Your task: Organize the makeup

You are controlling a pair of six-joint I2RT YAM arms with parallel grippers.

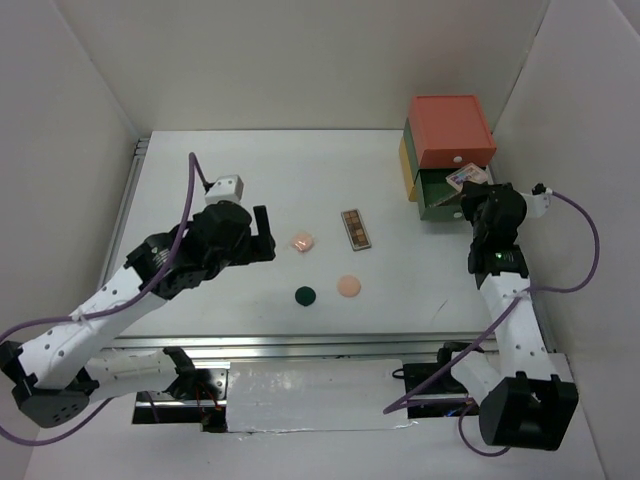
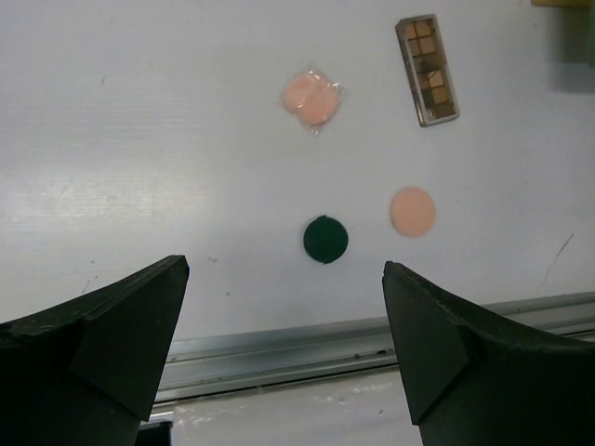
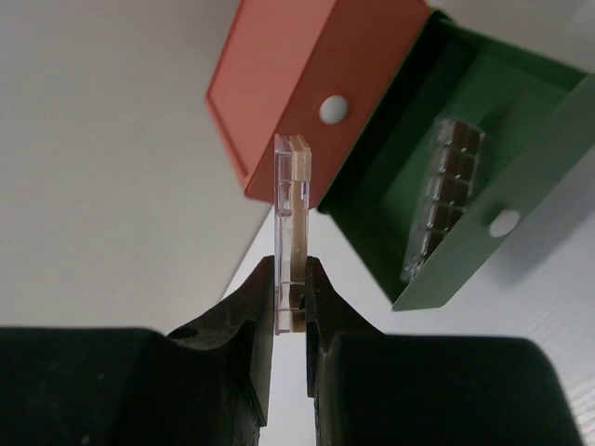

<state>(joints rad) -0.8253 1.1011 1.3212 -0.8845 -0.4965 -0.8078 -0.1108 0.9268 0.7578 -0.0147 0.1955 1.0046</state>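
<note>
- Top view: the table (image 1: 250, 170) is hemmed by white walls (image 1: 80, 120) on the left, far and right sides, with a metal rail (image 1: 300, 343) along its near edge.
- The box (image 1: 450, 130) stands in the far right corner, close to the right wall, and its green drawer (image 1: 437, 205) is pulled out toward the middle.
- The right gripper (image 1: 468, 192) sits just at that drawer's open end, holding the held palette (image 1: 466, 177).
- The left gripper (image 1: 258, 235) hangs over the left half of the table. Bare surface lies between it and the left wall and beyond it toward the far wall.
- Four items lie loose mid-table, apart from one another: the long palette (image 1: 356, 228), pink compact (image 1: 303, 242), peach compact (image 1: 348, 286) and green compact (image 1: 305, 295).
- Left wrist view: the left gripper (image 2: 284, 269) is spread wide with nothing between its fingers (image 2: 121, 344).
- The green compact (image 2: 325, 239) and peach compact (image 2: 413, 211) lie nearest the rail (image 2: 325, 344). The pink compact (image 2: 312, 98) and long palette (image 2: 428, 70) lie farther in.
- Right wrist view: the right gripper (image 3: 290, 279) is clamped on the held palette (image 3: 293, 232), which stands on edge and rises clear of the fingertips.
- The green drawer (image 3: 390, 200) gapes to the right of it, with a stowed palette (image 3: 446, 195) leaning along its inner wall.
- The red drawer (image 3: 307, 84) above is closed.
</note>
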